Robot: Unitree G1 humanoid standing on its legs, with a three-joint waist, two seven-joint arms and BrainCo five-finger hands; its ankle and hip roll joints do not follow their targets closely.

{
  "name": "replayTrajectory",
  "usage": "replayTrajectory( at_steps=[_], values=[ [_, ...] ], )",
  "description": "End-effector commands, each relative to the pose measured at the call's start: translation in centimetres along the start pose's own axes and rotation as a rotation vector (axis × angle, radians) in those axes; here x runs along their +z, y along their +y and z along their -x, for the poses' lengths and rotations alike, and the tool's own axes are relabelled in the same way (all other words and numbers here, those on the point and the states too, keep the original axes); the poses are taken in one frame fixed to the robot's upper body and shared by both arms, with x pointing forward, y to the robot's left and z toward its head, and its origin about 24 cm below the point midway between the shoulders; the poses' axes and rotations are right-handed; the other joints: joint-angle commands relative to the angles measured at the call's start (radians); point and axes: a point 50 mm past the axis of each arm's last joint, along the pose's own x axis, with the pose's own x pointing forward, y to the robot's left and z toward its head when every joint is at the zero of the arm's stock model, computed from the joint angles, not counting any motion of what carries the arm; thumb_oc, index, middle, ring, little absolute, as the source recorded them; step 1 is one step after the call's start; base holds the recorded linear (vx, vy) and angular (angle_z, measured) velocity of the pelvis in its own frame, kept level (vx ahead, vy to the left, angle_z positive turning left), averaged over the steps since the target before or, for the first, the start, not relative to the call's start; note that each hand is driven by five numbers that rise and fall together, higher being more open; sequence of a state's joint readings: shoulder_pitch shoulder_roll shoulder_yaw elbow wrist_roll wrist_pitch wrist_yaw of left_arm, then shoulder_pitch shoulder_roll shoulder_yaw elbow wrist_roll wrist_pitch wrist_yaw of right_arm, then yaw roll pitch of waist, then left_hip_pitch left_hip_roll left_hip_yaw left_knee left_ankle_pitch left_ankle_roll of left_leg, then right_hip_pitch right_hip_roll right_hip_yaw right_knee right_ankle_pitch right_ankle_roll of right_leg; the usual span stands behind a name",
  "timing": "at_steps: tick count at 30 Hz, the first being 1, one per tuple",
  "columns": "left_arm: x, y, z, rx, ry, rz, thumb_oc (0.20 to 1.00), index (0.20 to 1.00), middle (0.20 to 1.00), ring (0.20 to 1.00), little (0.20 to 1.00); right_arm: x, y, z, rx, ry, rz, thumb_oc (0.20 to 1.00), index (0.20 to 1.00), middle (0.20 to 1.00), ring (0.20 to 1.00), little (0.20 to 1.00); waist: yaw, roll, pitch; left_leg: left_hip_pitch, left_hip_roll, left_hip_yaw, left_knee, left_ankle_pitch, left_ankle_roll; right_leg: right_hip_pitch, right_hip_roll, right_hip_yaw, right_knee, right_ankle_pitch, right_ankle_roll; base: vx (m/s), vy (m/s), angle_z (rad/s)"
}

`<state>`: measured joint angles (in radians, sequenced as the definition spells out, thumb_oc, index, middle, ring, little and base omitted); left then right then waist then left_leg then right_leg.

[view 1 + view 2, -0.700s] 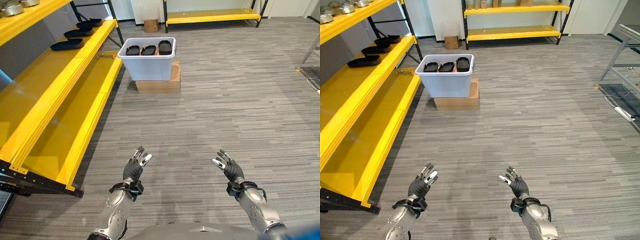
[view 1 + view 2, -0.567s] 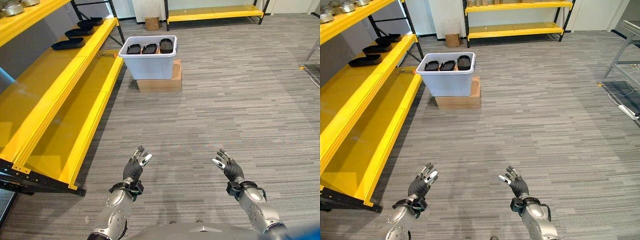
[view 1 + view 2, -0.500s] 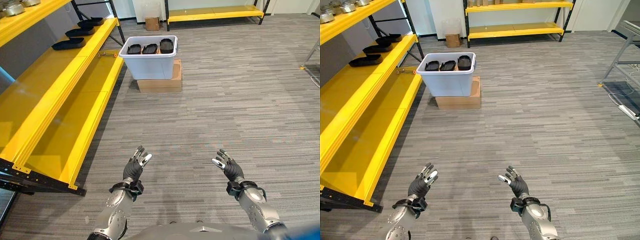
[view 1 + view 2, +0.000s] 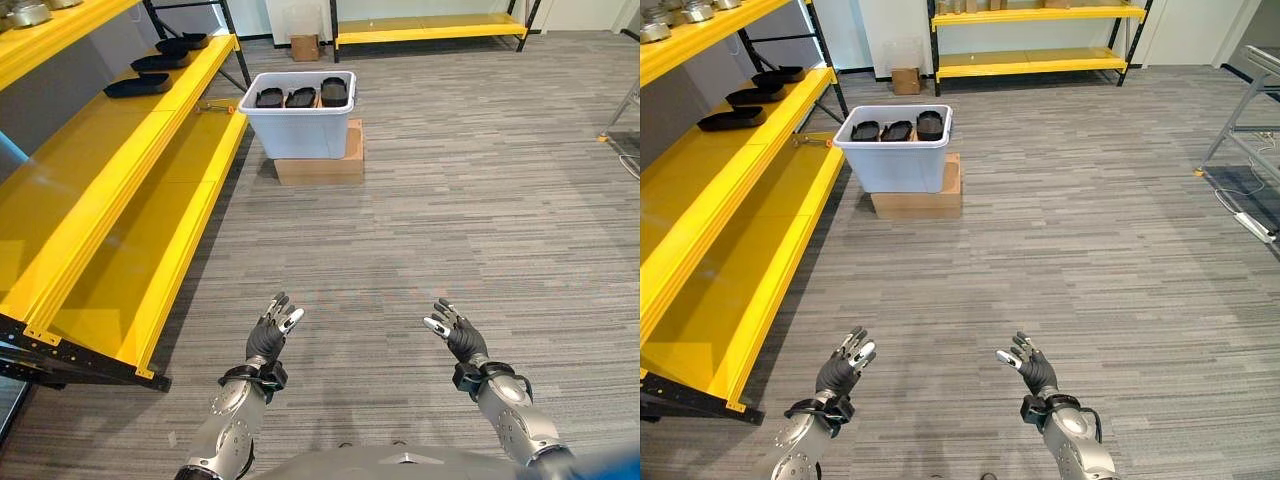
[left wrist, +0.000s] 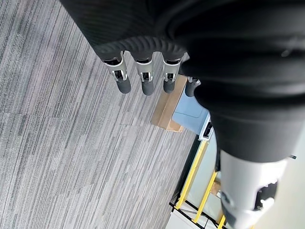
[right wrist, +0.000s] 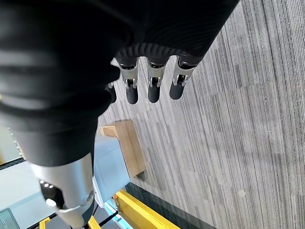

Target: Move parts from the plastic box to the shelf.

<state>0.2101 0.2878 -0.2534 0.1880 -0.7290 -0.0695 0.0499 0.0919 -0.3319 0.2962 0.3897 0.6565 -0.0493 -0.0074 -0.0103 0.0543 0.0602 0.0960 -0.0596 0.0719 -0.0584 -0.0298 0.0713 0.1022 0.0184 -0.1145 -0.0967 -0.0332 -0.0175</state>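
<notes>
Carpet (image 4: 450, 200) stretched grey between the robot and its work, and both hands hung low over it, well short of everything. The left hand (image 4: 271, 335) was raised with fingers (image 5: 144, 78) straight and spread, holding nothing. The right hand (image 4: 458, 335) matched it on the other side, fingers (image 6: 151, 88) extended and loose, thumb apart, nothing in its grasp.

Far ahead, the box (image 4: 298, 128), a pale plastic tub, sat on a flat cardboard carton (image 4: 318, 167) on the floor. Inside, near the rim, three black parts (image 4: 301, 97) lay side by side in a row, the rightmost one looking a bit taller than its neighbours.

The box stood just beside the far end of the shelf (image 4: 120, 190), the long yellow rack running down the robot's left side. On the rack's middle level, three more black parts (image 4: 136, 87) lay in a line toward the far end, apart from one another. Up on the top level, at the edge of the view, sat some silver metal pieces (image 4: 680, 18); what they were could not be told.

Against the far wall stood another yellow rack (image 4: 1030, 62), and a small cardboard carton (image 4: 906, 80) rested on the floor beside it. At the right edge, a grey metal frame (image 4: 1245, 95) stood on the carpet.
</notes>
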Motion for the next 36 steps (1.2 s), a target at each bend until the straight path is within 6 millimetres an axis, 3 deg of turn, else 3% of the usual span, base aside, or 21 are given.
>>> replayTrajectory(
  at_steps=[1,18,25,34,36],
  values=[
    [2.3,0.0,-0.5,-0.021,-0.102,-0.038,1.0,1.0,1.0,1.0,1.0,1.3,1.4,-0.6,0.059,-0.064,-0.019,1.0,1.0,1.0,1.0,1.0,-0.004,-0.051,-0.036,-0.04,0.092,-0.018,-0.019,0.022,-0.079,0.005,-0.078,-0.016,0.019,-0.02,0.086,0.0,0.0,0.0],
    [2.5,0.2,-0.5,-0.014,-0.11,-0.04,1.0,1.0,1.0,1.0,1.0,1.5,1.5,-0.6,0.064,-0.072,-0.023,1.0,1.0,1.0,1.0,1.0,-0.004,-0.06,-0.025,-0.038,0.094,-0.022,-0.012,0.013,-0.078,0.006,-0.077,-0.02,0.027,-0.03,0.084,0.0,0.0,0.0],
    [3.3,-0.1,-0.7,-0.021,-0.141,-0.035,1.0,1.0,1.0,1.0,1.0,2.2,1.6,-1.0,0.068,-0.094,-0.013,1.0,1.0,1.0,1.0,1.0,0.005,-0.063,-0.016,-0.067,0.079,-0.029,0.04,-0.019,-0.064,-0.002,-0.094,-0.031,0.054,-0.041,0.091,0.03,0.032,0.01],
    [4.0,0.0,-0.9,-0.013,-0.164,-0.012,1.0,1.0,1.0,1.0,1.0,2.8,2.1,-1.3,0.093,-0.105,0.035,1.0,1.0,1.0,1.0,1.0,0.014,-0.042,0.002,-0.088,0.031,-0.04,0.117,-0.086,-0.011,-0.083,-0.162,-0.031,0.268,-0.074,0.133,0.04,0.158,0.04],
    [4.1,0.1,-0.9,-0.016,-0.165,-0.037,1.0,1.0,1.0,1.0,1.0,2.4,2.3,-1.1,0.1,-0.096,0.043,1.0,1.0,1.0,1.0,1.0,0.001,-0.035,0.022,-0.075,0.002,-0.055,0.12,-0.093,0.021,-0.182,-0.196,0.005,0.473,0.008,0.157,0.05,0.264,0.01]
  ],
)
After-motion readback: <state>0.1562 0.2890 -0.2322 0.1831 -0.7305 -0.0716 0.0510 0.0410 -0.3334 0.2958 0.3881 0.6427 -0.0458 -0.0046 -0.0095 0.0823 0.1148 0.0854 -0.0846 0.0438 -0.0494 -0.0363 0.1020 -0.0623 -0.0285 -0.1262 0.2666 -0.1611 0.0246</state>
